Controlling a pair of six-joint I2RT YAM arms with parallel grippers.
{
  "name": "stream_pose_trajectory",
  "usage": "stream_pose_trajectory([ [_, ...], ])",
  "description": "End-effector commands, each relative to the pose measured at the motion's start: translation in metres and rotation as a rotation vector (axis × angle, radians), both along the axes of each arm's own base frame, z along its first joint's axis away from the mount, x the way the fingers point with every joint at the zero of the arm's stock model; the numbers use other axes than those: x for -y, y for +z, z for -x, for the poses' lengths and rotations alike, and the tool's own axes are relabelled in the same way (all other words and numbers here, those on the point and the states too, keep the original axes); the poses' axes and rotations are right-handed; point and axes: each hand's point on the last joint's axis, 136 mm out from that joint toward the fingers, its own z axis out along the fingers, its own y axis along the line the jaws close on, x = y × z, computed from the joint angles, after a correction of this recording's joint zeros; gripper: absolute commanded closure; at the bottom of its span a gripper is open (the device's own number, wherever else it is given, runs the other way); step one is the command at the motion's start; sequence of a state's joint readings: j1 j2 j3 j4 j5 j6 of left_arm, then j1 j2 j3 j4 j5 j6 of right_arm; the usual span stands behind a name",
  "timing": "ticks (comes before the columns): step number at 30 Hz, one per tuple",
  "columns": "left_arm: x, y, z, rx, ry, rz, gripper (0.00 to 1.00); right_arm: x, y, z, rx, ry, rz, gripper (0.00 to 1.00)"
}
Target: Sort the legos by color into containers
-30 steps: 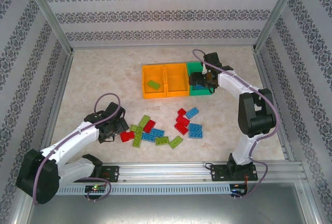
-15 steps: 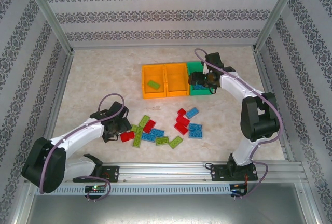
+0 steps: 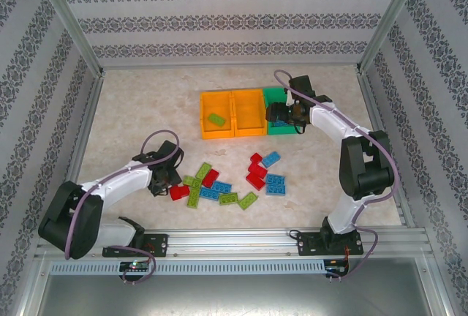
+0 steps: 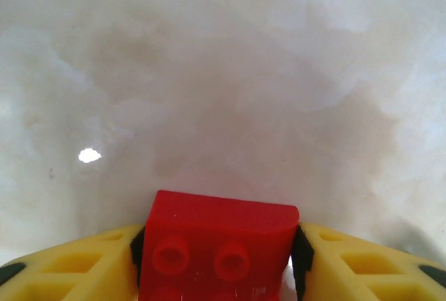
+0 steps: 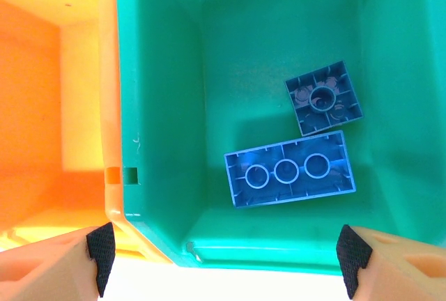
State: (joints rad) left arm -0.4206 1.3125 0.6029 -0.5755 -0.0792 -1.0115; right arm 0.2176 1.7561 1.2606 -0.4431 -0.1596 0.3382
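Observation:
A red lego (image 4: 219, 245) sits between my left gripper's (image 4: 219, 263) yellow fingers, both black pads pressed to its sides, just over the pale table. From the top view the left gripper (image 3: 167, 179) is at the left end of the lego pile (image 3: 223, 186) of red, blue and light green bricks. My right gripper (image 3: 284, 115) hangs open over the green bin (image 3: 273, 93). In the right wrist view the right gripper (image 5: 223, 263) is spread wide, and two blue legos (image 5: 289, 168) (image 5: 324, 99) lie upside down on the green bin's (image 5: 160, 71) floor.
Two orange bins (image 3: 207, 99) (image 3: 248, 95) stand left of the green one; the left one holds a green lego (image 3: 216, 119). Red legos (image 3: 256, 170) and blue legos (image 3: 276, 183) lie right of the pile. Metal frame posts and patterned walls ring the table.
The left gripper has slid right and nearer onto the red lego at the pile's left end. The right gripper has barely shifted over the green bin.

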Motion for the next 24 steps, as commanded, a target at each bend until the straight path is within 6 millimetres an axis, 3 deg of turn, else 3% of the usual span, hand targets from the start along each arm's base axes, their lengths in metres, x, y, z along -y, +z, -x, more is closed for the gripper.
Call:
stream_pose_trajectory([
  [1,0.009,0.009,-0.037,0.095,-0.02,0.023,0.48,0.004,0.01,0.005,0.013,-0.018,-0.016,0.14],
  [12,0.009,0.008,-0.075,0.044,-0.057,-0.019,0.47,0.009,0.011,0.008,0.014,-0.025,-0.011,0.14],
  [18,0.01,0.013,-0.078,0.038,-0.067,-0.024,0.28,0.01,0.012,0.011,0.014,-0.023,-0.01,0.14],
  [24,0.002,0.05,-0.081,0.104,-0.29,-0.122,0.13,0.01,0.012,0.014,0.014,-0.022,-0.01,0.14],
])
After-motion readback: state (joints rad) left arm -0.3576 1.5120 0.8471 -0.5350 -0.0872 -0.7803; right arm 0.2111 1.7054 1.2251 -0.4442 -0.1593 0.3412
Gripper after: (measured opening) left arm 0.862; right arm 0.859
